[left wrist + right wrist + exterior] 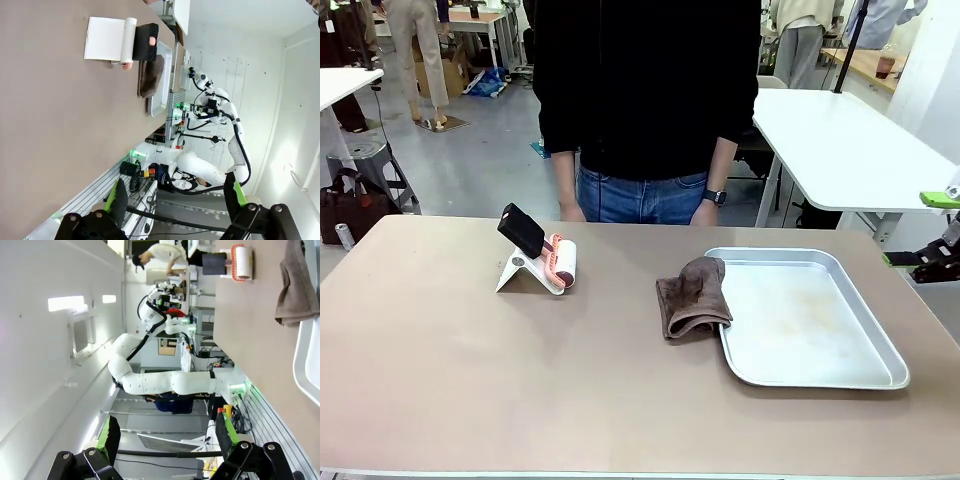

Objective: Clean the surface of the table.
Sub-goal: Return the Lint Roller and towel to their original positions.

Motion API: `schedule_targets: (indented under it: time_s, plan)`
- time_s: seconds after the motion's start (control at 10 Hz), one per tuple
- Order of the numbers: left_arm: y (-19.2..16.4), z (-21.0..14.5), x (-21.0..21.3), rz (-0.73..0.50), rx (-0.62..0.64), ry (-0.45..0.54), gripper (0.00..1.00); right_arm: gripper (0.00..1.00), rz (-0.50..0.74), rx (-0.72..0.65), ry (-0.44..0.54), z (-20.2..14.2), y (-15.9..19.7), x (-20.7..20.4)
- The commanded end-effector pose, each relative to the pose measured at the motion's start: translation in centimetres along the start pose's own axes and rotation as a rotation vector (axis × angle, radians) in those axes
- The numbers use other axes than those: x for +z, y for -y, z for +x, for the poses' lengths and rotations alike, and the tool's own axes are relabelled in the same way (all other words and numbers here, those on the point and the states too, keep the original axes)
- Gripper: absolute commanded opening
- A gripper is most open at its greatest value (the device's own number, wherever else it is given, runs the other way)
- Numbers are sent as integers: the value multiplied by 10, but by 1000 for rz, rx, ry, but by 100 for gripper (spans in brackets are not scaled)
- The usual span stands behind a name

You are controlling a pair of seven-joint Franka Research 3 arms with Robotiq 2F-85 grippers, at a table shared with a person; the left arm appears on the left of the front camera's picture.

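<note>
- Worktop [470, 380]: large beige-brown surface with a pale edge, running across the whole near foreground in the front view; it carries the lint roller on its stand, the brown cloth and the tray.
- Left end effector [175, 200]: seen from its own wrist camera, green-padded fingers spread wide with nothing between them, held off the worktop's edge.
- Lint roller [563, 262]: white roll with a salmon-pink frame and black handle [521, 229], left of centre toward the far side, leaning on a white angled stand [525, 274].
- Brown cloth [693, 296]: crumpled, near the middle, its right edge draped over the left rim of the tray.
- Silver metal tray [820, 372]: rectangular, shallow, rounded corners, right of centre; faint yellowish smears on its floor.
- Person [645, 90]: standing at the far edge, dark top and blue jeans, a watch [715, 196] on one wrist; both arms hang down, hands at the worktop's far edge.
- Right end effector [167, 437]: in its wrist camera the fingers stand wide apart and empty; in the front view its black body and green pads [940, 199] sit just past the worktop's right edge.
- White-topped table [840, 140]: behind, at the far right, apart from the worktop.
</note>
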State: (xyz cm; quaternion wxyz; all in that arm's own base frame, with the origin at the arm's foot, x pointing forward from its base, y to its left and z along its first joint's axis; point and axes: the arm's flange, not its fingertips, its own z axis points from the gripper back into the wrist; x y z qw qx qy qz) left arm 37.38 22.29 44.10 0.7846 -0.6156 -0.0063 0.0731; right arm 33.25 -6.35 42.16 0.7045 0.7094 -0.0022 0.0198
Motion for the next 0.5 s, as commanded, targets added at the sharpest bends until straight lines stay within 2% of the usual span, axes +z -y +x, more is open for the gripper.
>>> schedule_targets:
  time_s: [0.0,0.4]
  plan:
    - [0,-5,-3,6,-3,5,100,100,14,-16,8,-3,-6,-2]
    - [0,-5,-3,6,-3,5,100,100,14,-16,8,-3,-6,-2]
